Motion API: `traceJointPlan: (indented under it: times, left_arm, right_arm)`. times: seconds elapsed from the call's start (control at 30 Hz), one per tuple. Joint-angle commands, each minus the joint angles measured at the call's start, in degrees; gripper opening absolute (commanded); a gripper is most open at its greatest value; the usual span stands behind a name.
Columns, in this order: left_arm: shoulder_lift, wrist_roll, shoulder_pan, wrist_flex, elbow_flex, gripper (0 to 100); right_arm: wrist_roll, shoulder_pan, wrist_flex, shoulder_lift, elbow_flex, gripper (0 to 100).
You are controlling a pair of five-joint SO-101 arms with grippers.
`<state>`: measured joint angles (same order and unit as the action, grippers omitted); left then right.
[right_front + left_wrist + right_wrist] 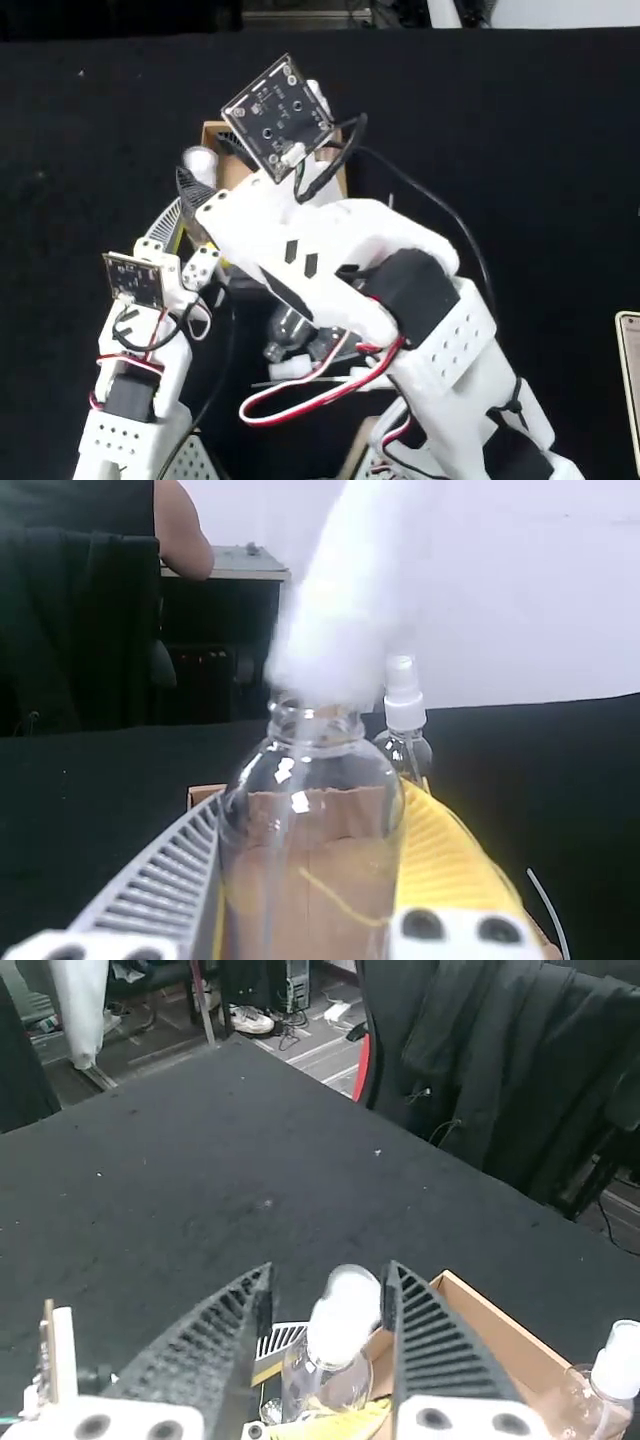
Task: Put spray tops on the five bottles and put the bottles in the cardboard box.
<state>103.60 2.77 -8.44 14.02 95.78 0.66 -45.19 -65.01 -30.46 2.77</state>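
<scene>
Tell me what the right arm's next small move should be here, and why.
Probably close the right gripper on the white spray top and push it down onto the clear bottle. Its fingers flank the top with a gap on one side, so it looks ungripped, while the left gripper clamps the bottle upright next to the cardboard box.

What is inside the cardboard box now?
One clear bottle with a white spray top stands inside the cardboard box. The right gripper covers the rest of its inside, so other bottles cannot be told.

L claw [315, 796] tight, R claw [328, 1268] part open
</scene>
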Motion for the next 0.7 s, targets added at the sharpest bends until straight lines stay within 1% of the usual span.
traceJointPlan:
  times: [0.0, 0.07, 0.17, 0.33, 0.43, 0.5, 0.6, 0.67]
  left_arm:
    - [0.9, 0.0, -0.7, -1.6, 1.0, 7]
    - [0.9, 0.0, -0.7, -1.6, 1.0, 7]
    - [0.9, 0.0, -0.2, -1.6, 1.0, 7]
    - [0.8, 0.0, 0.0, -1.7, 0.9, 7]
    - [0.7, 0.0, -0.1, -2.0, 0.1, 7]
    - [0.4, 0.0, -0.1, -5.7, -0.3, 7]
    - [0.4, 0.0, -0.1, -11.6, -0.6, 7]
    - [0.4, 0.0, -0.1, -13.0, -0.8, 7]
  right_arm:
    - [0.4, -0.8, -0.4, -0.3, 4.8, 14.8]
    - [0.4, 0.6, -2.8, -0.3, 7.4, 14.8]
    - [0.4, 5.0, -8.9, -0.3, 12.8, 14.8]
    - [0.4, 18.1, -21.1, -0.3, 19.0, 14.7]
    - [0.4, 23.6, -25.2, -0.3, 15.7, 13.0]
    - [0.6, 26.5, -25.7, -0.4, 12.0, 10.8]
    - [3.1, 30.2, -24.4, -0.4, 5.2, 10.0]
    - [3.7, 32.3, -21.5, -1.2, -0.3, 10.0]
